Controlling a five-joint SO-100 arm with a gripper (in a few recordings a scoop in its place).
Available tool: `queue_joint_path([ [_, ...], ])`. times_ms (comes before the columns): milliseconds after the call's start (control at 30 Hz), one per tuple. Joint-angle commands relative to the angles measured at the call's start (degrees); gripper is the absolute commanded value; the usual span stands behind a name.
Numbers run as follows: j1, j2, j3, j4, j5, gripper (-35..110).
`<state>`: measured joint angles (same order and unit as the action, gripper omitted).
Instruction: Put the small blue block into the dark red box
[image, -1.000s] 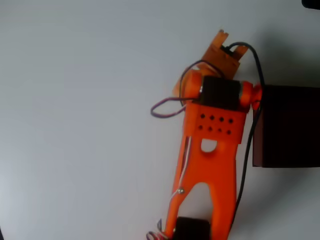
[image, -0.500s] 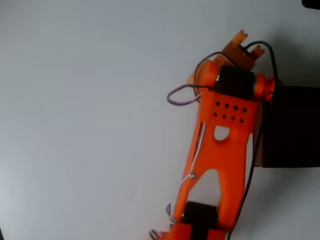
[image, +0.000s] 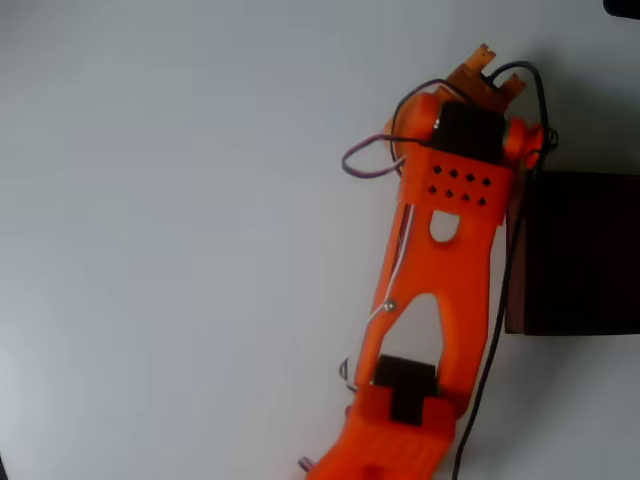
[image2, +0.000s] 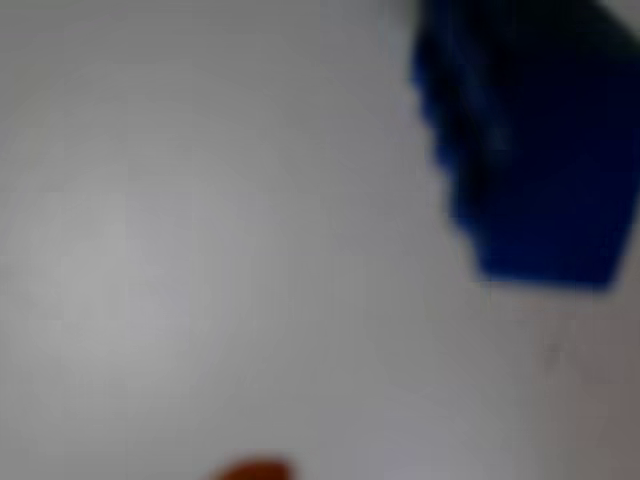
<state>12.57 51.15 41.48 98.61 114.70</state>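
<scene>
The gripper (image: 489, 80) sits at the upper right in the overhead view; I cannot tell if its fingers are apart. The small blue block (image2: 535, 150) fills the upper right of the blurred wrist view, and the dark red box (image: 580, 252) at the right edge looks dark inside. Since the earlier frame the arm has moved further down.

Blurred blue block (image2: 535, 160) fills the wrist view's upper right; dark red box (image: 580, 255) at overhead right.

A plain white surface (image: 180, 240) runs across the overhead view, bare from the centre out to 9 o'clock. It looks matte and evenly lit, greying a little toward 7 o'clock. A soft shadow darkens it toward 2 o'clock, and a small dark shape (image: 622, 6), too cropped to identify, sits at the very corner there. In the wrist view the same pale surface (image2: 200, 250) appears blurred.
</scene>
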Motion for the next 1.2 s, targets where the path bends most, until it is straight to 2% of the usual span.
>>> queue_joint_path([
  [0,0.97,-0.09,-3.96,1.58,1.05,27],
  [300,1.49,-10.55,-19.25,6.15,-0.35,27],
  [1167,3.25,-17.75,-26.89,6.42,-2.11,27],
])
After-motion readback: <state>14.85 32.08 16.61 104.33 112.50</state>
